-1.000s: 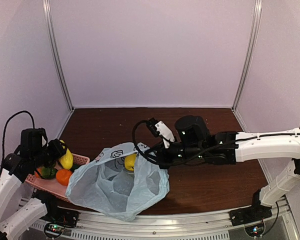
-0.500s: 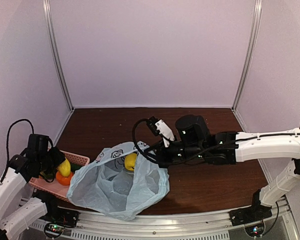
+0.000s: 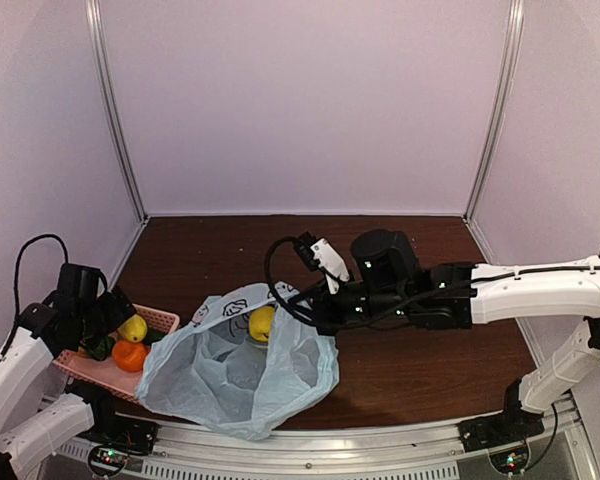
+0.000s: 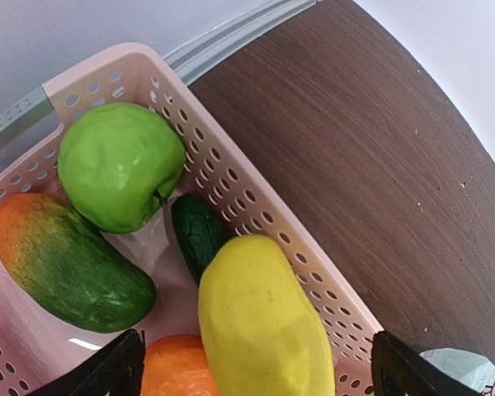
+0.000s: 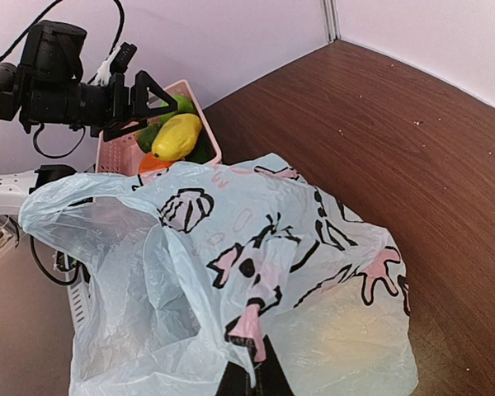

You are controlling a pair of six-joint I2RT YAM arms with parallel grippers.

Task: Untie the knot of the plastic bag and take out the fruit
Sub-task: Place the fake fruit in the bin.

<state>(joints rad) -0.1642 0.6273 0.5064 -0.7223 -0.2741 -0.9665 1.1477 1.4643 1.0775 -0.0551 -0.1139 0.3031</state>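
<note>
The pale blue plastic bag [image 3: 240,375] lies at the table's front with its mouth gaping; no knot shows. My right gripper [image 3: 315,318] is shut on a pinch of the bag's printed rim [image 5: 268,318] and holds it up. One yellow fruit [image 3: 261,323] sits inside the bag near that rim. My left gripper [image 4: 252,375] hangs open over the pink basket [image 4: 256,206], its fingers either side of a yellow fruit [image 4: 264,322] without touching it. That fruit lies on an orange one [image 4: 177,367], beside a green round one [image 4: 120,175] and a dark cucumber-like one [image 4: 200,235].
The pink basket [image 3: 165,320] stands at the front left corner, close to the left wall, and also holds an orange-and-green oval fruit [image 4: 66,264]. The bag's left side overlaps the basket's near end. A metal rail [image 3: 330,450] runs along the table's front edge.
My left gripper came down into the basket with the yellow fruit and opened, leaving it lying there. The right arm and the bag have stayed still.
</note>
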